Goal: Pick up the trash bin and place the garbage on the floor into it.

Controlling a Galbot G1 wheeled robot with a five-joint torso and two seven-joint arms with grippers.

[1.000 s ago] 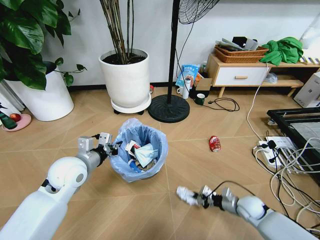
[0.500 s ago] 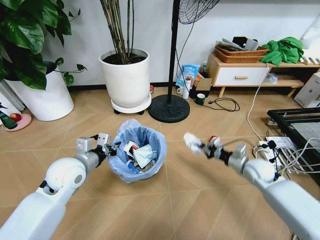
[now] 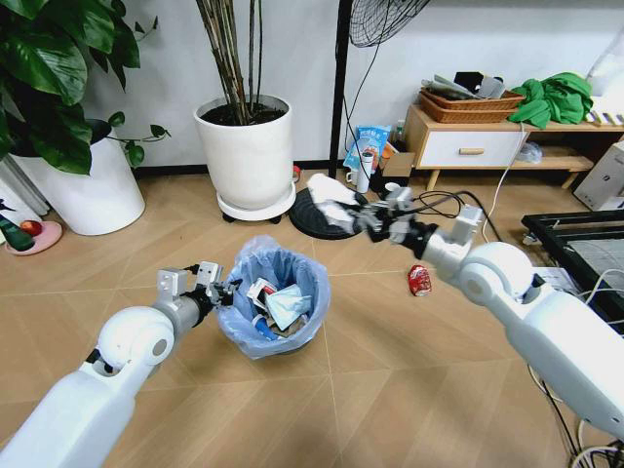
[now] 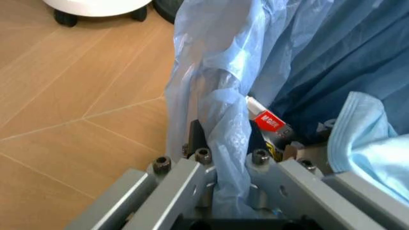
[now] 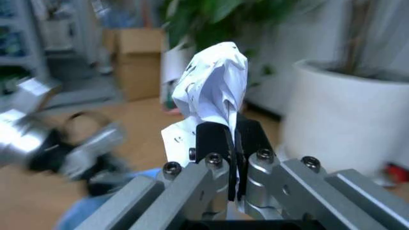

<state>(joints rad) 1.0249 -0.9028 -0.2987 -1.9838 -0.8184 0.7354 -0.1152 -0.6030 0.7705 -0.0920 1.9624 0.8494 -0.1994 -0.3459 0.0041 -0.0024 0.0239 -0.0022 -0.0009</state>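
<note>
The trash bin [image 3: 261, 330], black with a crinkly light-blue bag, stands on the floor [image 3: 390, 390] and holds several scraps. My left gripper [image 3: 216, 291] is shut on its near-left rim; in the left wrist view the bag [image 4: 217, 96] is pinched in that gripper [image 4: 223, 165]. My right gripper [image 3: 369, 218] hangs above and behind the bin's right side, shut on a crumpled white paper wad [image 3: 330, 191]. In the right wrist view the wad [image 5: 214, 76] sticks up from the shut gripper [image 5: 231, 143]. A crushed red can [image 3: 419, 280] lies on the floor right of the bin.
Two big white plant pots [image 3: 246, 156] [image 3: 83, 190] stand behind and to the left. A black fan base [image 3: 310, 224] sits behind the bin. A wooden cabinet [image 3: 478, 146], a mug [image 3: 391, 192] and loose cables [image 3: 575, 429] crowd the right side.
My right arm has swung up from low near the floor to above and behind the bin, carrying the paper wad. The left gripper has kept its hold on the rim.
</note>
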